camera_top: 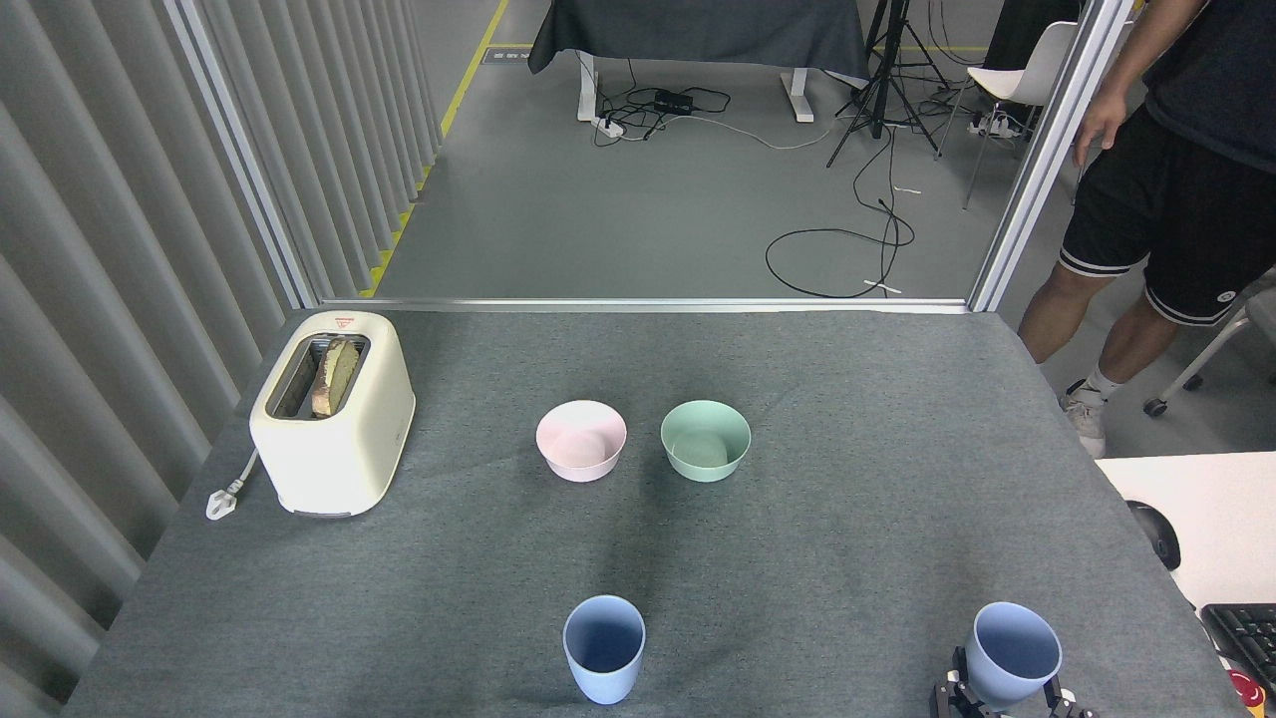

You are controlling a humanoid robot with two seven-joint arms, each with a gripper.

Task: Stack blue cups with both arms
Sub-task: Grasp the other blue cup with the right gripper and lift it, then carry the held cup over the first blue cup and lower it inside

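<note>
Two pale blue cups stand in the lower part of the frame. The centre cup (603,648) sits upright on the grey desk (857,519) at bottom centre, free of any contact. The right cup (1011,655) is at the lower right corner, mouth up and leaning slightly, with the right gripper (1000,695) around its base: black fingers show on both sides of the cup's lower wall, so it appears to be gripping the cup, though only the tips of the gripper clear the bottom edge and the contact itself is hard to make out. The left gripper is not in the picture at all.

Both cups look like thin matte plastic: light, stiff enough to hold their shape, but easy to tip or squeeze out of round. The smooth tapered wall could slip downward through a loose pinch, so a hold low on the body leaves the rim free for nesting. The centre cup is probably best taken around its mid-wall from the left.

Toward the middle of the frame stand a pink bowl (581,440) and a mint-green bowl (705,439), side by side and well apart from the cups.
</note>
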